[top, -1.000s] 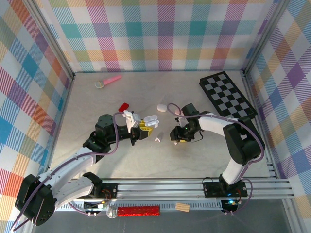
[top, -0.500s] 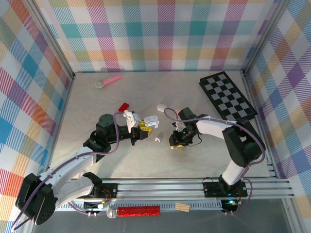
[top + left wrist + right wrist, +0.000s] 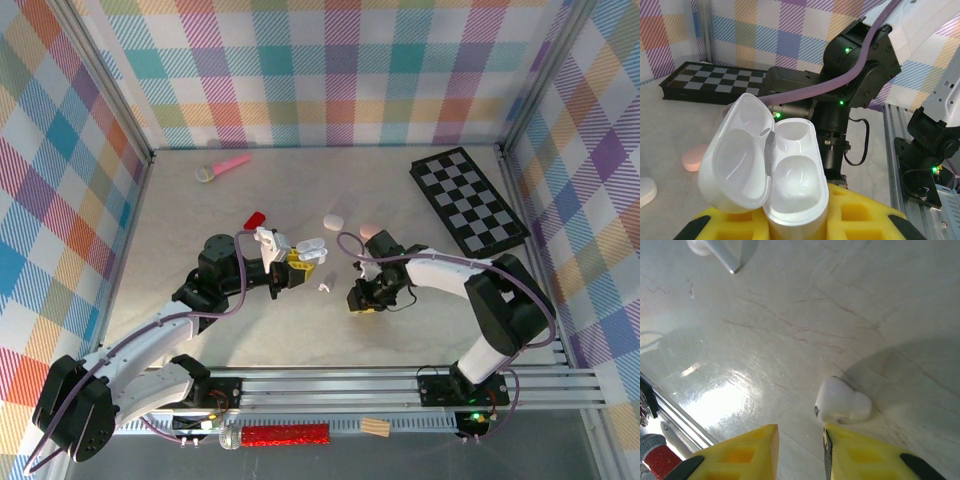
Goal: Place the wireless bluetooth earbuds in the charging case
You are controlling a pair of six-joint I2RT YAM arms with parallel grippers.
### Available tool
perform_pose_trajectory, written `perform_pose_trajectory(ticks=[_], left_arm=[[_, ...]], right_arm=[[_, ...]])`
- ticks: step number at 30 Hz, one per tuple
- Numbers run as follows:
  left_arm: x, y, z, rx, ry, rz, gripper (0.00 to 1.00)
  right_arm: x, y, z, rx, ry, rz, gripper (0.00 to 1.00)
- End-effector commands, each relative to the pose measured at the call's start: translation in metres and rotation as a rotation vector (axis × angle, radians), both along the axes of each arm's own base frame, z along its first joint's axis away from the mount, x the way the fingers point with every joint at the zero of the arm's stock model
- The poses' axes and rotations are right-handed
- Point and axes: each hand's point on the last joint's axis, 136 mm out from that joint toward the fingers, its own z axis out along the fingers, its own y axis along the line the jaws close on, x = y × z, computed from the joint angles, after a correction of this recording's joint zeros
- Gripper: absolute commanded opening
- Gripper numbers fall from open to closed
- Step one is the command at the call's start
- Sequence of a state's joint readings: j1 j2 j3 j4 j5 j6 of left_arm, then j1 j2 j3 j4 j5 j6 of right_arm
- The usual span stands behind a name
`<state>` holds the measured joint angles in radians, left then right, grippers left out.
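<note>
1. White plastic is clamped in my left pincer [image 3: 295,263]. It grips the charging case [image 3: 790,180] by its base, with the lid swung back. The two wells face up and out toward the other arm, which I take to be the loading pose. Both wells look empty.
2. My right pincer [image 3: 800,450] is down at the counter [image 3: 805,315]. Its yellow fingers stand a little apart with nothing between them.
3. One earbud [image 3: 842,401] lies just ahead of one fingertip, touching it or nearly so. It is off the centre of the gap, so I judge a squeeze from here would nudge it rather than catch it.
4. A second earbud [image 3: 715,251] lies farther ahead of that pincer, toward the other finger's side. From above it sits between my two pincers.
5. Count:
   - two earbuds, both on the counter and none in the case
   - one case
   - one white pebble [image 3: 332,221] and one pink pebble [image 3: 370,231], just beyond the pincers
   - one checkerboard [image 3: 468,200], well beyond the right pincer
</note>
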<state>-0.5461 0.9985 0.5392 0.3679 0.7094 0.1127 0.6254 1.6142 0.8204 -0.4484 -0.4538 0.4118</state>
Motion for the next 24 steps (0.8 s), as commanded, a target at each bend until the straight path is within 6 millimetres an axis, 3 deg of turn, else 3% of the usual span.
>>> perform_pose_trajectory(ticks=[1,9,17,24], left_arm=[[0.0,0.0,0.014,-0.027,-0.031,-0.014,0.0],[-0.002,0.003,0.014,-0.021,-0.036,-0.004,0.0],[-0.002,0.004,0.012,-0.014,-0.033,-0.002,0.0],[-0.002,0.004,0.011,-0.005,-0.032,-0.002,0.0]], right_arm=[[-0.002,0.003,-0.001,0.001,0.008,-0.02,0.28],[0.018,-0.007,0.02,0.032,-0.101,-0.075,0.31],[0.034,-0.019,0.009,0.027,-0.05,-0.164,0.25],[0.026,-0.022,-0.008,0.021,0.015,-0.182,0.19]])
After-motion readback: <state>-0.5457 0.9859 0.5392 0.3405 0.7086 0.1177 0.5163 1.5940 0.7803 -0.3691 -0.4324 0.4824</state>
